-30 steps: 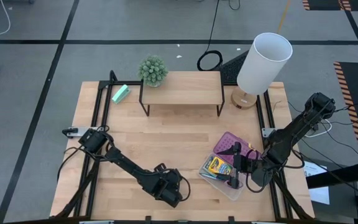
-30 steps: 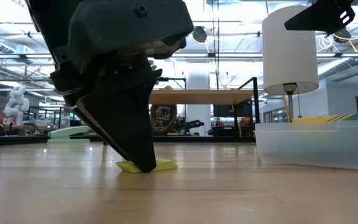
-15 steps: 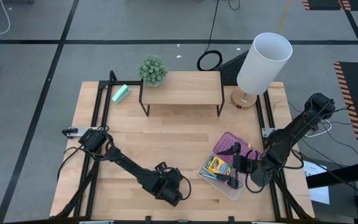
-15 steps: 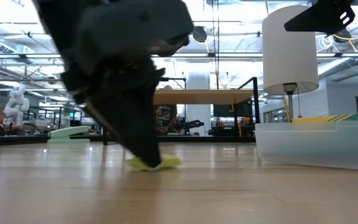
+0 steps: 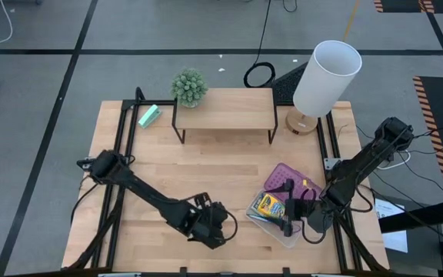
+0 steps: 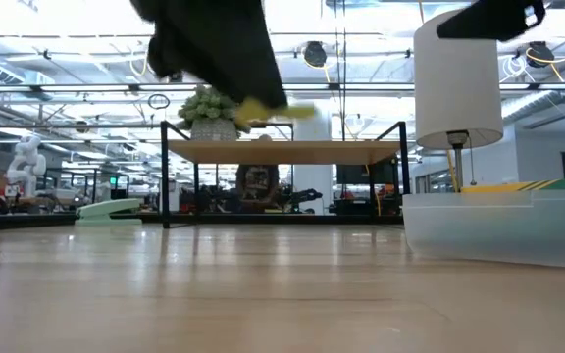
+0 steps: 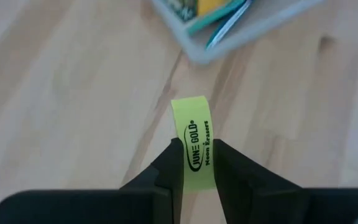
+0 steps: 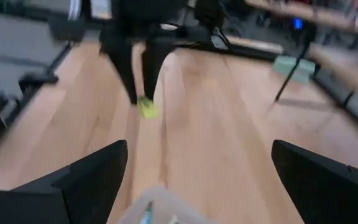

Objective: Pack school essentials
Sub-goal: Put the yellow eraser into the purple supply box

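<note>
We see the left gripper clamped on the tiny yellow piece, which a second ago lay on the table and now hangs clear above it, near the clear box. The right gripper waits over that box with its fingers spread wide, unchanged; the yellow-green crayon box lies inside.

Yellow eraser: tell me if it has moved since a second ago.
Yes. The left gripper has lifted the yellow eraser off the table; in the low view it now sits above the wooden shelf.
</note>
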Available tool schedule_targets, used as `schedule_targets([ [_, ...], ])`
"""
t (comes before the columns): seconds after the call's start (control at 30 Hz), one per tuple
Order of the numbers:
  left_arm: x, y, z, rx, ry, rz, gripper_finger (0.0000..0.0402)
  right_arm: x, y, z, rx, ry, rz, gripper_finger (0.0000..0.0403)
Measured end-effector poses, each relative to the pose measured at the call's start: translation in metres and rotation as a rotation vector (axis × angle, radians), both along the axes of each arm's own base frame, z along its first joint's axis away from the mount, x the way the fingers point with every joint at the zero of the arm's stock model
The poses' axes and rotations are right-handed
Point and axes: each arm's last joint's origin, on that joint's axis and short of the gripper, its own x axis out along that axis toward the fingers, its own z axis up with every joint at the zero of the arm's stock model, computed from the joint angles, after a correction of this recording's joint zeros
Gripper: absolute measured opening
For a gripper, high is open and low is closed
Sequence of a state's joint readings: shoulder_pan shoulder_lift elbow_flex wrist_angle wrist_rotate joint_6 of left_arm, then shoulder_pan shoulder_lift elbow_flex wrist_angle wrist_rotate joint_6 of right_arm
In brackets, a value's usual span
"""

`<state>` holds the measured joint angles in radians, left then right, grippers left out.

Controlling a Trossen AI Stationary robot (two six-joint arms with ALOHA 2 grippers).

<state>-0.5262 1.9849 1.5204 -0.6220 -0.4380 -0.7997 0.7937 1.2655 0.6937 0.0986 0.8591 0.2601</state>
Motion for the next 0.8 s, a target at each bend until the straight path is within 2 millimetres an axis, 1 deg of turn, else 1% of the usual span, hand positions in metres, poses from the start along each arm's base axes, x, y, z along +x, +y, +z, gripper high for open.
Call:
schedule_targets([
  [0.17,-0.006,0.009,0.034,0.028,-0.068,-0.071,0.0077,0.006,0.006,0.0,-0.219,0.001,0.13,0.0391],
  [0.33,-0.005,0.014,0.055,0.032,-0.157,-0.126,0.0077,0.016,0.019,-0.004,-0.408,-0.05,0.296,0.0391],
  [0.43,0.0,0.012,0.062,0.011,-0.219,-0.186,0.0077,0.025,0.027,-0.01,-0.545,-0.094,0.38,0.0391],
  [0.53,0.005,0.01,0.064,0.012,-0.265,-0.237,0.0077,0.031,0.033,-0.015,-0.635,-0.148,0.426,0.0391],
  [0.7,0.009,0.008,0.064,0.012,-0.291,-0.289,0.0077,0.037,0.036,-0.024,-0.716,-0.15,0.436,0.0391],
  [0.8,0.01,0.009,0.065,0.004,-0.293,-0.295,0.0077,0.039,0.035,-0.026,-0.73,-0.144,0.436,0.0391],
])
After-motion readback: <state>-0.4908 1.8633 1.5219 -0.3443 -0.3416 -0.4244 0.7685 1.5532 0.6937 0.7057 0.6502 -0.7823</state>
